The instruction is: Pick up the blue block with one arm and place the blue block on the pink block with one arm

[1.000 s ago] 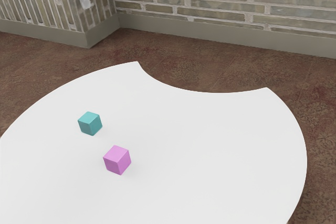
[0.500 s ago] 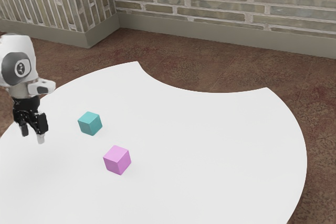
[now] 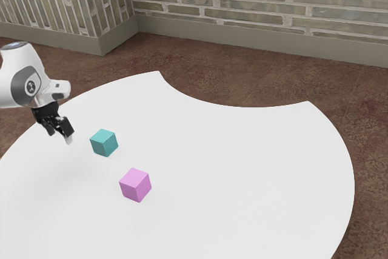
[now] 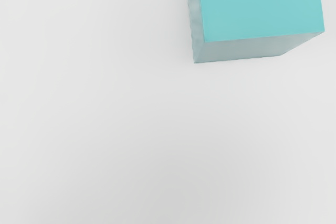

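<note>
Blue block (image 3: 103, 142) lies free near your end effector (image 3: 65, 136), which moved there seemingly to line up a grasp, though you cannot tell how wide it is.

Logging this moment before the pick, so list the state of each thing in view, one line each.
blue block: flat on the table, not gripped, apart from the pink block.
pink block: flat on the table, nothing on top.
claw: hangs over the table at the exterior view's left of the blue block, carrying nothing, not touching it.
table: bears both blocks.
</note>
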Motion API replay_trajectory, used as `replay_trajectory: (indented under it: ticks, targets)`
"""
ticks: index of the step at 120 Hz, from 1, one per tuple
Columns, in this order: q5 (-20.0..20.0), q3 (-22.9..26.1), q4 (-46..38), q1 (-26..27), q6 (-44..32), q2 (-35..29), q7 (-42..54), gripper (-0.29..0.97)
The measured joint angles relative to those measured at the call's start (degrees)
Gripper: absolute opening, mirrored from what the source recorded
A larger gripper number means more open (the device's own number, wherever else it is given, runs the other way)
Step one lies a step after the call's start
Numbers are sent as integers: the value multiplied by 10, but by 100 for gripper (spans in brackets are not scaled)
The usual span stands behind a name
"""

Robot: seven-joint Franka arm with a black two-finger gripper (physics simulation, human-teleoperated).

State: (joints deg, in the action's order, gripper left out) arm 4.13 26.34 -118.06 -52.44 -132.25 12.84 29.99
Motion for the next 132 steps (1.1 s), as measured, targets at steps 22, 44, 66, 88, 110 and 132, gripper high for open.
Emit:
replay_trajectory:
  ticks: [22,44,66,88,110,132]
  targets:
    - [18,0,27,24,6,21,-7,67]
    - [17,4,31,39,32,20,-45,68]
    - [20,-1,122,63,78,85,-84,68]
    - [33,-40,162,113,111,124,-118,68]
    - [63,-71,212,149,144,155,-138,68]
    - [61,-70,225,171,160,164,-151,68]
